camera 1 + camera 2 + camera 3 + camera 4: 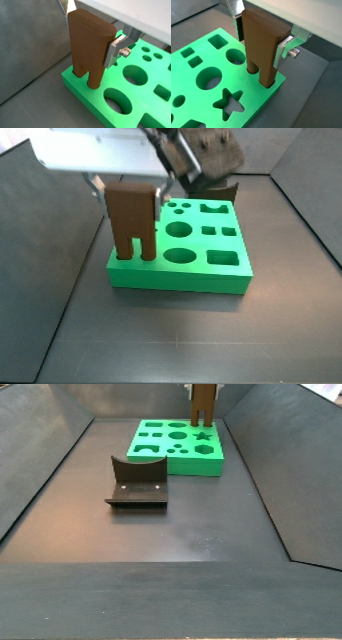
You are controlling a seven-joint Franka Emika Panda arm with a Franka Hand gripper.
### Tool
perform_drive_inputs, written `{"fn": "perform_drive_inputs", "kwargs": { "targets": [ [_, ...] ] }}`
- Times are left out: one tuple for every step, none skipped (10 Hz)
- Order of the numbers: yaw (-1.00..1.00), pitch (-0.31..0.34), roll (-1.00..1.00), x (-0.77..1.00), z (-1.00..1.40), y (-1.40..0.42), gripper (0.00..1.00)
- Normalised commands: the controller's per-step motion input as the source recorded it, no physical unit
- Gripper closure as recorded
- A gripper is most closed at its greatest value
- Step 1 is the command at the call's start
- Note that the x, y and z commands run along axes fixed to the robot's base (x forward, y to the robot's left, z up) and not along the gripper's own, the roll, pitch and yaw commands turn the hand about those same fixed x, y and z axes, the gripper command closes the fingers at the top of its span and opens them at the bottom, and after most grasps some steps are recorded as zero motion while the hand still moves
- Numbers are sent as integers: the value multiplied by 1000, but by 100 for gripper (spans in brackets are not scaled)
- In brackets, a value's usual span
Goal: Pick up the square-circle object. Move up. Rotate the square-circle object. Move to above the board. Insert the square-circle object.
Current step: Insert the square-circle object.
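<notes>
The gripper (93, 37) pinches the square-circle object (89, 47) near its top, holding it upright at a corner of the board (133, 100) — its 2 pegs reach down into cutouts there. In a side view the fixture (138, 481) stands on the floor just beside the board.

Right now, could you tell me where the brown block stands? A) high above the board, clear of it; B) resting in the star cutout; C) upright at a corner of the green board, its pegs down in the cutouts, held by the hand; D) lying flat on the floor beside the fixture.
C: the block stands upright at a corner of the board, its pegs down in the cutouts, with the hand clamped on its sides.
</notes>
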Motion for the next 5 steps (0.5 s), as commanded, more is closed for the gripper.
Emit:
{"fn": "perform_drive_inputs", "kwargs": {
  "targets": [
    [-97,0,4,169,-480,0,100],
    [-89,0,17,146,-483,0,100],
    [-6,-67,71,34,-414,0,100],
    [0,-17,79,103,-286,0,100],
    [0,0,0,0,0,0,100]
  ]
}}
